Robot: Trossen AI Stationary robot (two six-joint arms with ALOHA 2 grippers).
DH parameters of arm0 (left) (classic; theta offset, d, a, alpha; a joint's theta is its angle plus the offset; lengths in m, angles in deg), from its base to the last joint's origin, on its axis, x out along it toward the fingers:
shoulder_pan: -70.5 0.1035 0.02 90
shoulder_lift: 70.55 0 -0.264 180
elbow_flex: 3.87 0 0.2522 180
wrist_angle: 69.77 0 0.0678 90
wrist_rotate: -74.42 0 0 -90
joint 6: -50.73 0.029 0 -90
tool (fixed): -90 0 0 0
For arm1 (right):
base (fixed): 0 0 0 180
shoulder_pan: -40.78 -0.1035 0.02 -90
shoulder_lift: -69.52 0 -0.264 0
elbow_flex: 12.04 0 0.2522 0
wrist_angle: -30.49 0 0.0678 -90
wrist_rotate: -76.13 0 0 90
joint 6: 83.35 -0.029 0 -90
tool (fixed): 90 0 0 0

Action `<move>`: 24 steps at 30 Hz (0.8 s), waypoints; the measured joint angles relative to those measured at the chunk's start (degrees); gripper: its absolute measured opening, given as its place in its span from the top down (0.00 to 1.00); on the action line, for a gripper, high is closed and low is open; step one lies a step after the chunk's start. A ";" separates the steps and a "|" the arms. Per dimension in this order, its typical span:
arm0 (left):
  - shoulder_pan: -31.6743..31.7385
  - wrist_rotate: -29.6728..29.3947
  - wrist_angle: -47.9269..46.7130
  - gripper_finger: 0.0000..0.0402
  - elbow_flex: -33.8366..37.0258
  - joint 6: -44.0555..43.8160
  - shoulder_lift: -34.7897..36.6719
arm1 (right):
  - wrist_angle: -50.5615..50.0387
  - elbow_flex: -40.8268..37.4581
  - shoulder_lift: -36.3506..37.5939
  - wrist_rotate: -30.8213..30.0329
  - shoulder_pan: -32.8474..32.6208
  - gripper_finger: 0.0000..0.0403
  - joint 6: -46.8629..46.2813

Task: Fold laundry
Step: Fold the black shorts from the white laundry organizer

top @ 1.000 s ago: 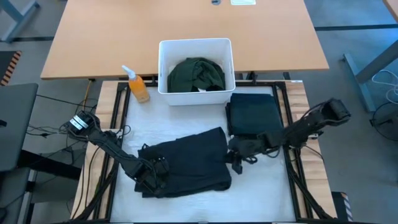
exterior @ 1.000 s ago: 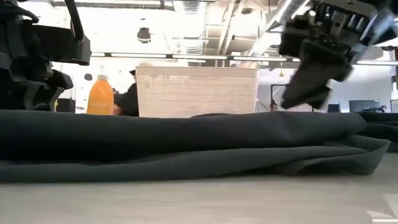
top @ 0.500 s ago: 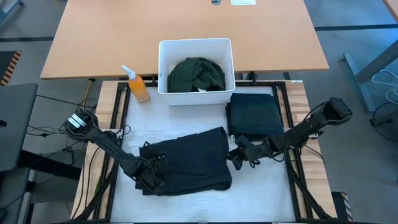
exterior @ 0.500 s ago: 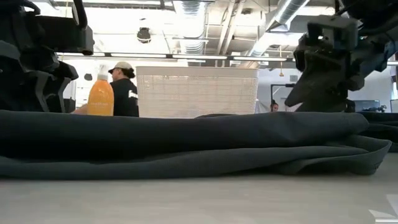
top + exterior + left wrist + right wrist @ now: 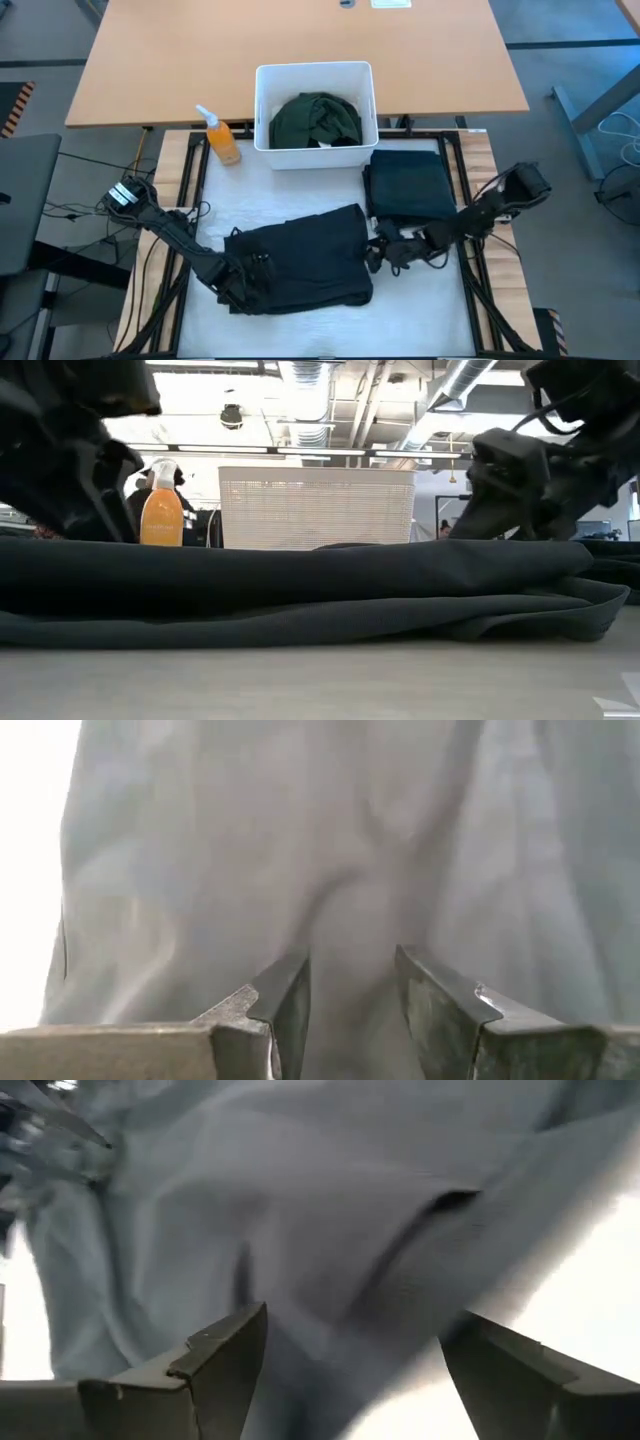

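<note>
A black garment (image 5: 300,262) lies folded in several layers on the white mat, a long low heap in the low view (image 5: 300,590). My left gripper (image 5: 243,283) sits at its left end, fingers a little apart above the cloth. My right gripper (image 5: 378,258) hangs open just above the garment's right edge, its fingers wide apart over the cloth (image 5: 350,1370). A second dark garment (image 5: 405,183) lies folded square at the back right. A dark green one (image 5: 315,120) is heaped in the white bin. My left gripper hovers over the black garment's left end (image 5: 345,950), slanting down from the table's left. Creases run below the gap between the fingers. How many layers it has, I cannot tell. The garment lies on the mat.
The white bin (image 5: 262,100) stands at the mat's far edge. An orange spray bottle (image 5: 222,140) stands to its left. Bare mat (image 5: 290,205) lies between the bin and the black garment. A person shows in the room behind the bottle (image 5: 160,515).
My right gripper has sunk toward the black garment's right edge and rolled about its own line. My left gripper has tipped a little at the garment's left end. The garment lies as before.
</note>
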 joint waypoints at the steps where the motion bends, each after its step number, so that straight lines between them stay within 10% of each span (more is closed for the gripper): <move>1: 0.21 -0.49 2.15 0.66 0.00 1.47 0.00 | 3.74 0.00 -2.06 -0.07 -0.05 0.20 0.67; 13: 3.73 -0.94 15.25 0.66 0.17 7.87 -0.20 | 42.10 1.38 -22.78 -3.78 -0.01 0.30 8.70; 24: 4.81 -0.01 31.07 0.66 7.63 0.62 -7.47 | 44.95 4.01 -20.04 7.16 0.29 0.95 17.07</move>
